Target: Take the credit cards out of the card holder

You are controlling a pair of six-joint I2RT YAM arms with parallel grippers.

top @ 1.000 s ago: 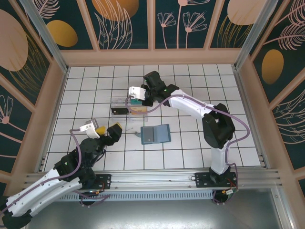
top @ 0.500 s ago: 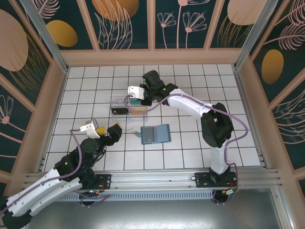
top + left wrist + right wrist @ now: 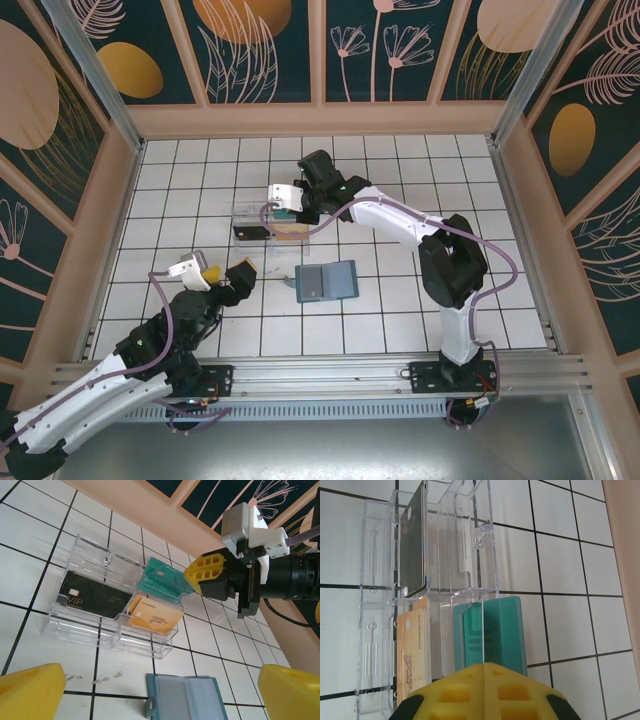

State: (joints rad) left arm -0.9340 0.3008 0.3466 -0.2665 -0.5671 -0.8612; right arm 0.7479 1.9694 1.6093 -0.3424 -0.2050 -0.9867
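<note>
Right jaws edged left | tips at teal card (image 3: 162, 582), closure unclear | left jaws spread

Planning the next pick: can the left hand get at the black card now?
Probably yes: the black plastic VIP card sits uncovered in the clear plastic box, the open left hand faces it, and the right hand is at the teal card.

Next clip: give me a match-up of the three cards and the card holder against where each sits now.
1 black card
2 orange card
3 teal card
4 card holder

A open on the tiles, outside the clear box
B box, at the right fingers
C box, printed VIP
D box, beside the black card

Pairs: 1-C, 2-D, 3-B, 4-A
</note>
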